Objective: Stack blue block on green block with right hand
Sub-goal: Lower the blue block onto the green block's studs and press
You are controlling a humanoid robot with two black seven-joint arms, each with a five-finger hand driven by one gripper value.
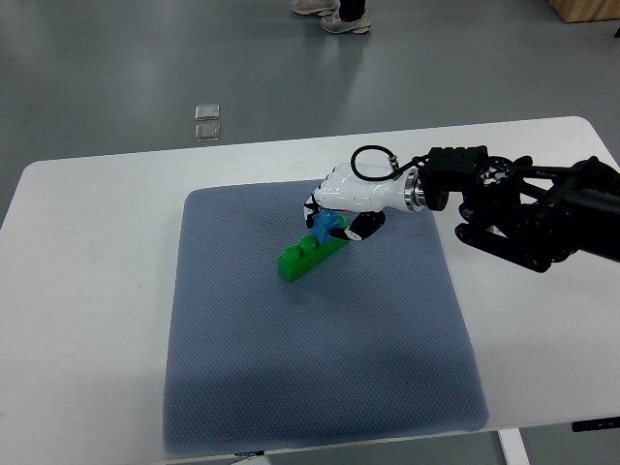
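Top view showed the blue block (327, 225) pinched in the right hand (351, 199), fingers curled around it, sitting at the upper right end of the green block (308, 256). Blue looked to be touching or pressing onto green's studs, but the hand covered most of the joint, so could not tell if it was fully seated. Judged the task nearly done: pick and carry finished, placement in progress, release and retreat left. Blue block was small, glossy plastic, with at least 1 round stud showing toward the hand's underside. Green block was a longer brick, bright glossy plastic, 2 round studs clear at its lower left end, lying diagonally on the mat, its right end possibly tipped up slightly. Right hand had a smooth white shell with dark joints at the fingers (316, 205), a silver wrist ring, a looped black cable above it, and a black jointed arm coming in from the right edge. Blue-grey mat (291, 378) looked soft, finely woven or foam-textured, square with rounded corners, resting on a smooth white table (87, 291) with rounded corners. Left hand was out of frame. Grey floor beyond held 2 small clear squares (206, 121) and a person's shoes (334, 15) at the top edge.
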